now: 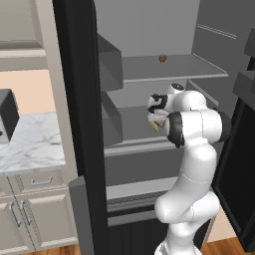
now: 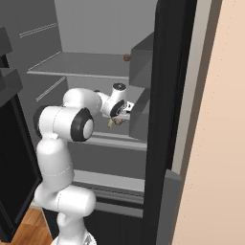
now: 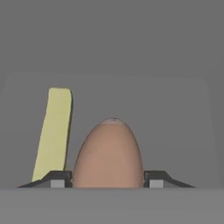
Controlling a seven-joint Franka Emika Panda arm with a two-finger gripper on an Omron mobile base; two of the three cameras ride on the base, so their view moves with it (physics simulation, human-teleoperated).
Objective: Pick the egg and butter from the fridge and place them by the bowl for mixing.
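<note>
Inside the fridge, the egg stands squarely between the jaws, each fingertip touching its flank, pinching it, with the butter just beside the egg

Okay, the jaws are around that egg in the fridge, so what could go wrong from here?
1. The egg is round and smooth, and the fingertips sit at its sides; it could slip or roll as the jaws close.
2. The butter lies right beside the egg, close to one fingertip, and may get nudged along the shelf.
3. Another egg sits on the upper shelf, and the arm works just beneath that shelf, so pulling out upward could bump it.
</note>
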